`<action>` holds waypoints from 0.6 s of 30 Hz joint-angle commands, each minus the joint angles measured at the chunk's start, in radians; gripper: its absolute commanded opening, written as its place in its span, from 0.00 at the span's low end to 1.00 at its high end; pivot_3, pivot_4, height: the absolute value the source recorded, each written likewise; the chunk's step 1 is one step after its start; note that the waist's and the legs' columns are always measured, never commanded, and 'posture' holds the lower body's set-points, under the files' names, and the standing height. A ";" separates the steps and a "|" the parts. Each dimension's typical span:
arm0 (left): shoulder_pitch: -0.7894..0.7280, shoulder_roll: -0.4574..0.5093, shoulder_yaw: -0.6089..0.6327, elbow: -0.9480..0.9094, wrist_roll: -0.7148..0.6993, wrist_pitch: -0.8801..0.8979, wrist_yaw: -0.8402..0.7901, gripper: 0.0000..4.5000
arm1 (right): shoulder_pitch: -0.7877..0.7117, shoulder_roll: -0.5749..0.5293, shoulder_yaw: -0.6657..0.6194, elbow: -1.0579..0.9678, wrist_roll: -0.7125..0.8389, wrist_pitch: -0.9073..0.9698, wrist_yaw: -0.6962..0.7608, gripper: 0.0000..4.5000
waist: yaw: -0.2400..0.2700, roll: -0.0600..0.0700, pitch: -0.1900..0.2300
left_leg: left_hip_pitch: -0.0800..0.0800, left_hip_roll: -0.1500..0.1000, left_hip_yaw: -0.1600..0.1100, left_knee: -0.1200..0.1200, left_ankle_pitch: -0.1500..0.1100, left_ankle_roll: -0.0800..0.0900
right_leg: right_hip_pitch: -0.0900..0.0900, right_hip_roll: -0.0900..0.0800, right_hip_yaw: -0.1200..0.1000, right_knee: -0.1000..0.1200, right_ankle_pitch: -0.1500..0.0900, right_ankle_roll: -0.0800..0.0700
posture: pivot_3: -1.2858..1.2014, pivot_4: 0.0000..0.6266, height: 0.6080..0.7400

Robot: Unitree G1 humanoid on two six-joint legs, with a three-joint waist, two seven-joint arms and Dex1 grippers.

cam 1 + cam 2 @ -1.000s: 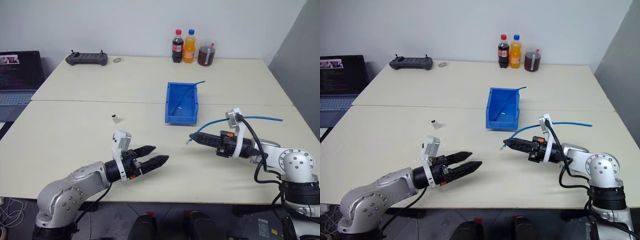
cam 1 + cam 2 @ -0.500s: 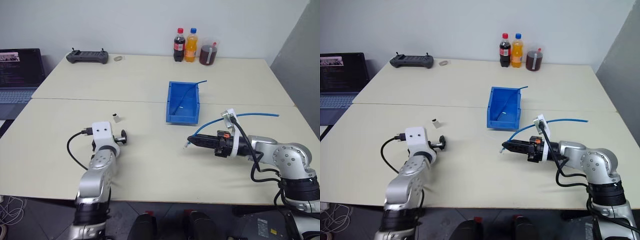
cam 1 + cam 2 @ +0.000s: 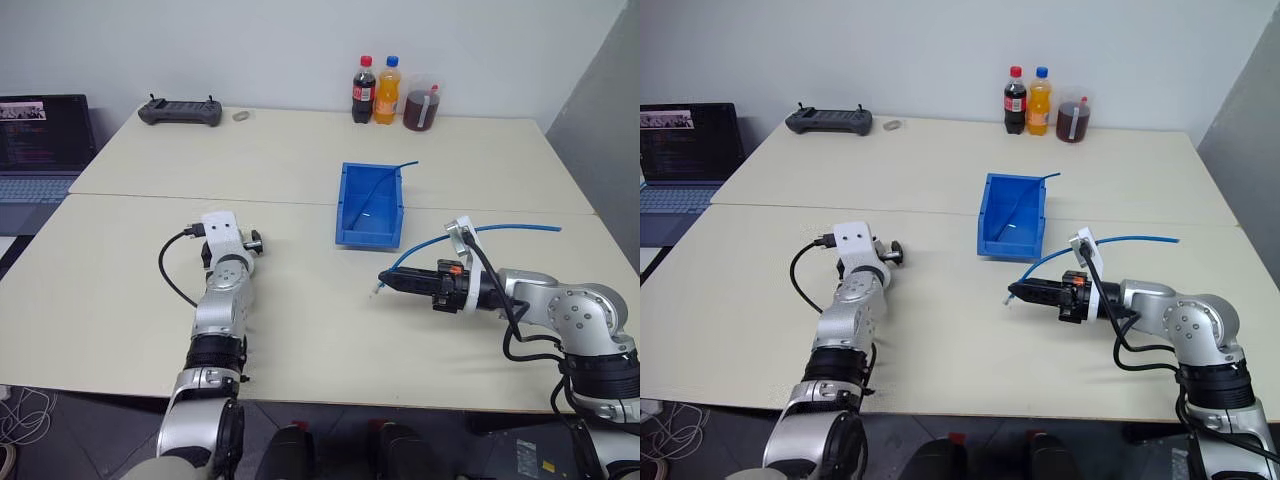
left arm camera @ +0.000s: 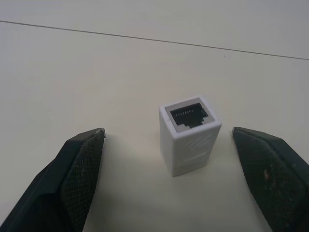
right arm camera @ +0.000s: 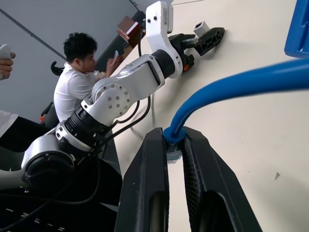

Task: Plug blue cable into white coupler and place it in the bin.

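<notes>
The left gripper (image 4: 166, 159) stood spread wide, the white coupler (image 4: 189, 133) upright between its fingers, touching neither. The right gripper (image 5: 175, 159) was clamped on the blue cable (image 5: 231, 89).

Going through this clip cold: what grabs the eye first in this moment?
The left gripper, fingers wide open, with the white coupler standing upright on the table between them, socket up. To the right, the right gripper is shut on the blue cable near its plug. Behind, the bin sits mid-table with another blue cable inside.
</notes>
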 commanded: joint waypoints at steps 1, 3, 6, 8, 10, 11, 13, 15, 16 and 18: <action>0.003 -0.033 0.024 0.000 -0.018 0.002 0.018 0.90 | -0.013 -0.016 -0.035 -0.038 0.005 0.004 0.005 0.04 | 0.000 0.000 0.000 | 0.000 0.000 0.000 0.000 0.000 0.000 | 0.000 0.000 0.000 0.000 0.000 0.000 | 0.52 0.24 1.00; 0.017 -0.059 0.030 -0.018 -0.025 0.021 0.030 0.82 | -0.009 -0.019 -0.037 -0.042 0.004 0.005 0.005 0.04 | 0.000 0.000 0.000 | 0.000 0.000 0.000 0.000 0.000 0.000 | 0.000 0.000 0.000 0.000 0.000 0.000 | 0.52 0.24 1.00; 0.032 -0.084 0.030 -0.042 -0.022 0.033 0.036 0.70 | -0.001 -0.019 -0.044 -0.053 0.009 0.008 -0.002 0.04 | 0.000 0.000 0.000 | 0.000 0.000 0.000 0.000 0.000 0.000 | 0.000 0.000 0.000 0.000 0.000 0.000 | 0.52 0.24 1.00; 0.032 -0.096 0.042 -0.048 -0.033 0.046 0.040 0.61 | 0.008 -0.019 -0.045 -0.061 0.005 0.005 -0.004 0.04 | 0.001 0.000 0.000 | 0.000 0.000 0.000 0.000 0.000 0.000 | 0.000 0.000 0.000 0.000 0.000 0.000 | 0.52 0.24 1.00; 0.030 -0.095 0.037 -0.051 -0.023 0.053 0.038 0.53 | 0.013 -0.016 -0.048 -0.064 0.005 0.006 -0.009 0.04 | 0.004 0.000 0.000 | 0.000 -0.001 0.000 0.000 0.000 0.000 | 0.000 -0.001 0.000 0.000 0.000 0.000 | 0.52 0.24 1.00; 0.030 -0.094 0.036 -0.053 -0.019 0.056 0.036 0.48 | 0.015 -0.015 -0.049 -0.065 0.006 0.006 -0.010 0.04 | 0.005 0.000 0.000 | 0.000 -0.001 0.000 0.000 0.000 0.000 | 0.000 -0.001 0.000 0.000 0.000 0.000 | 0.52 0.24 1.00; 0.025 -0.087 0.036 -0.047 -0.013 0.058 0.031 0.39 | 0.014 -0.012 -0.053 -0.063 0.007 0.006 -0.015 0.04 | 0.006 0.000 0.000 | 0.000 -0.001 0.000 0.000 0.000 0.000 | 0.001 -0.001 0.000 0.000 0.000 0.000 | 0.52 0.24 1.00; 0.014 -0.068 0.046 -0.031 -0.013 0.053 0.023 0.29 | 0.014 -0.010 -0.058 -0.058 0.008 0.006 -0.020 0.04 | 0.006 0.000 0.000 | 0.000 -0.001 0.000 0.001 0.000 0.000 | 0.001 -0.001 0.000 0.000 0.000 0.001 | 0.52 0.24 1.00; 0.012 -0.058 0.044 -0.028 -0.009 0.049 0.017 0.25 | 0.016 -0.010 -0.060 -0.055 0.008 0.006 -0.021 0.04 | 0.006 0.000 0.000 | 0.000 -0.001 0.000 0.001 0.000 0.000 | 0.001 -0.001 0.000 0.000 0.000 0.001 | 0.52 0.24 1.00; 0.006 -0.032 0.033 -0.023 0.006 0.043 0.001 0.18 | 0.024 -0.009 -0.061 -0.055 0.003 0.004 -0.022 0.04 | 0.005 0.000 0.000 | 0.000 -0.001 0.000 0.001 0.000 0.000 | 0.001 -0.001 0.000 0.000 0.000 0.001 | 0.52 0.24 1.00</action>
